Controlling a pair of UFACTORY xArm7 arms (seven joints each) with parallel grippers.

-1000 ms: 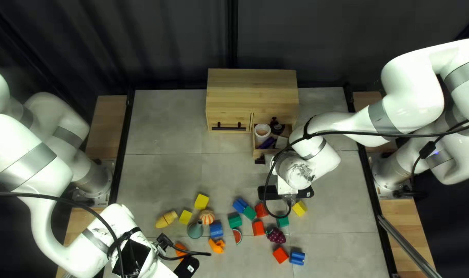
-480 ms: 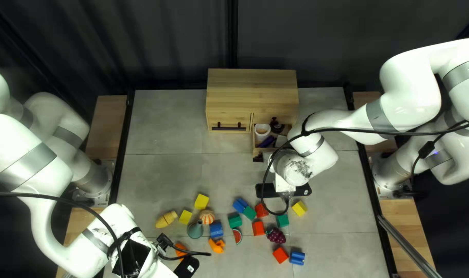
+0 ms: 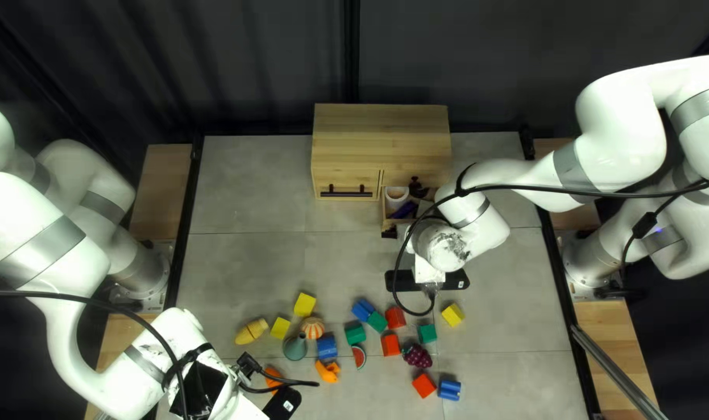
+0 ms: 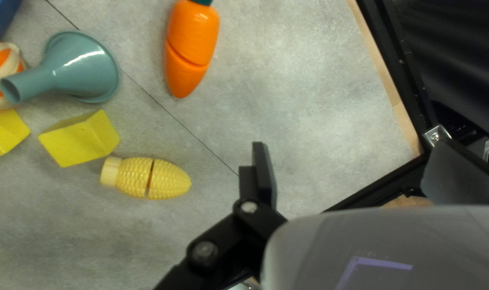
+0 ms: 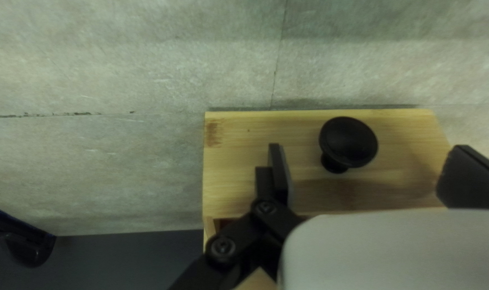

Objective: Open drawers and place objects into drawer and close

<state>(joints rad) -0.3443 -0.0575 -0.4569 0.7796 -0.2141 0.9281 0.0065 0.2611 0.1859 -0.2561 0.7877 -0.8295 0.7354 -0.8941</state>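
My right gripper (image 3: pixel 430 268) is by the wooden cabinet (image 3: pixel 382 128) in the top left view, its fingertips hidden under the arm. The partly pulled-out right drawer (image 3: pixel 390 227) holds a white cup (image 3: pixel 396 194) and a purple thing (image 3: pixel 405 210). In the right wrist view the open right gripper (image 5: pixel 370 169) has the black knob (image 5: pixel 347 142) of the drawer front (image 5: pixel 244 161) between its spread fingers, nearer one of them. At the lower left stands my left gripper (image 3: pixel 242 406). Its own view shows the left gripper (image 4: pixel 357 172) open, nothing between its fingers.
Colored blocks lie across the table, among them a yellow one (image 3: pixel 452 314). Beside them are toy grapes (image 3: pixel 417 356), a teal funnel (image 4: pixel 83 70), toy corn (image 4: pixel 148 178) and a toy carrot (image 4: pixel 191 43). The cabinet's left front has a black handle (image 3: pixel 346 194).
The right arm has shifted a little toward the cabinet. The right drawer and the cup and purple thing in it have slid slightly inward. The left arm has not moved.
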